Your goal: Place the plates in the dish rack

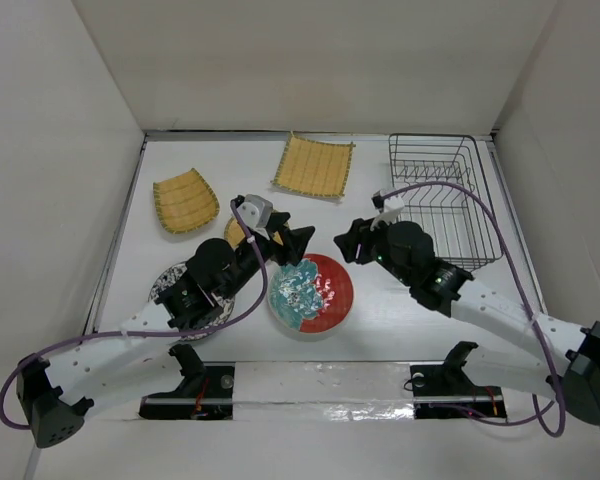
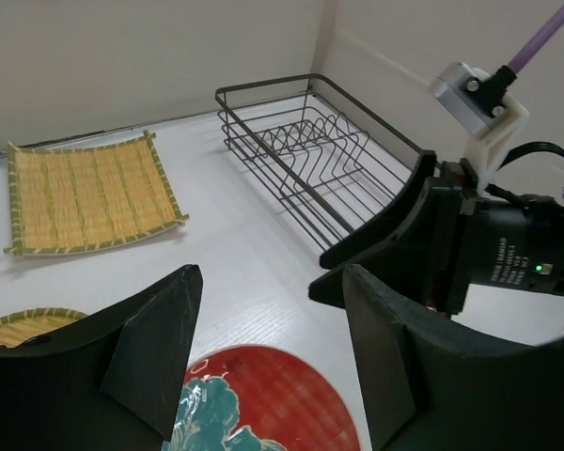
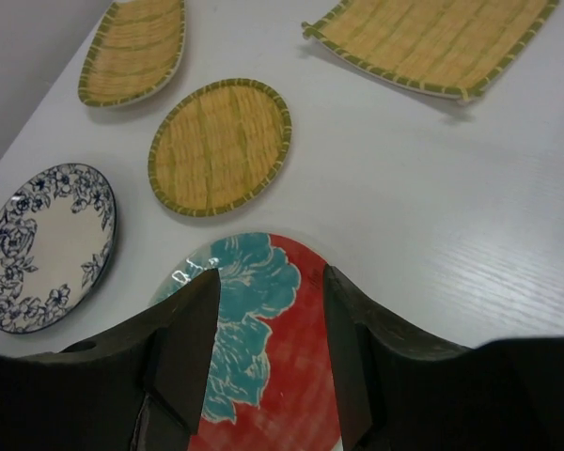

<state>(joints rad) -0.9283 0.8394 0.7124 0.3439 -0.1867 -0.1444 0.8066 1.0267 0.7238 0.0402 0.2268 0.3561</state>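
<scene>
The large red plate [image 1: 310, 292] with a teal-white pattern lies flat at the table's centre. It also shows in the left wrist view [image 2: 263, 404] and the right wrist view [image 3: 263, 329]. My left gripper [image 1: 298, 243] [image 2: 271, 282] is open and empty, high above the plate's far left edge. My right gripper [image 1: 342, 243] [image 3: 270, 277] is open and empty over its far right edge, facing the left one. The black wire dish rack [image 1: 442, 200] [image 2: 310, 150] stands empty at the back right. The speckled plate [image 1: 168, 285] [image 3: 42, 244] lies partly under my left arm.
The small round yellow plate [image 1: 236, 232] [image 3: 221, 146] lies behind the left arm. One square bamboo plate [image 1: 314, 166] [image 2: 89, 193] lies at the back centre, the other [image 1: 185, 201] [image 3: 136, 47] at the back left. White walls enclose the table.
</scene>
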